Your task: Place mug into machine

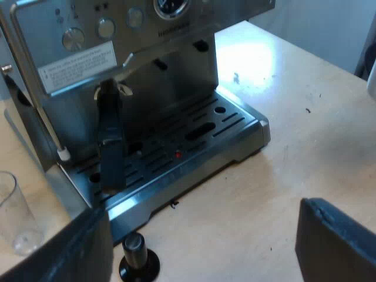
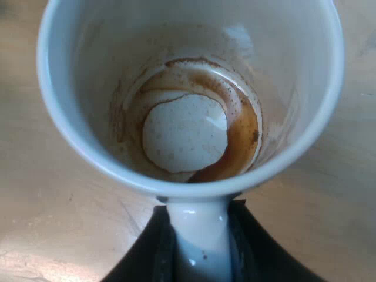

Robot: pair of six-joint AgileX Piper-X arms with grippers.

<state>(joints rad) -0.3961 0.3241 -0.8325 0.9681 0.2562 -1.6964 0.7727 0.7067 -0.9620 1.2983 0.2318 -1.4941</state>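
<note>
Mug (image 2: 188, 117) first: it sits in our right gripper (image 2: 198, 252), whose two black fingers (image 2: 144, 255) are clamped on either side of the white handle (image 2: 200, 232). We look straight down into the cup. Its white inside carries a brown ring of coffee residue around the bottom. Light wooden table (image 2: 47, 194) shows all around it. We cannot tell whether the mug's base rests on that wood or hangs above it, nor how far it is from the espresso machine (image 1: 147, 35).

Our left gripper (image 1: 202, 235) hovers over the table just before the espresso machine, its jaws wide apart and holding nothing. The metal holder (image 1: 122, 90) is locked into the machine's front, and its dark handle (image 1: 110, 141) reaches out over the drip tray (image 1: 247, 138). A small red spot (image 1: 178, 154) shows on the tray's slotted grille, near the handle's end. A tamper (image 1: 138, 258) with a black knob stands upright on the table just before the tray's edge. A clear measuring glass (image 1: 14, 217) stands at the machine's side, near the thin steam wand (image 1: 56, 132) with its white tip. On the machine's face, round buttons (image 1: 106, 27) and a white label (image 1: 76, 69) sit above the holder.
</note>
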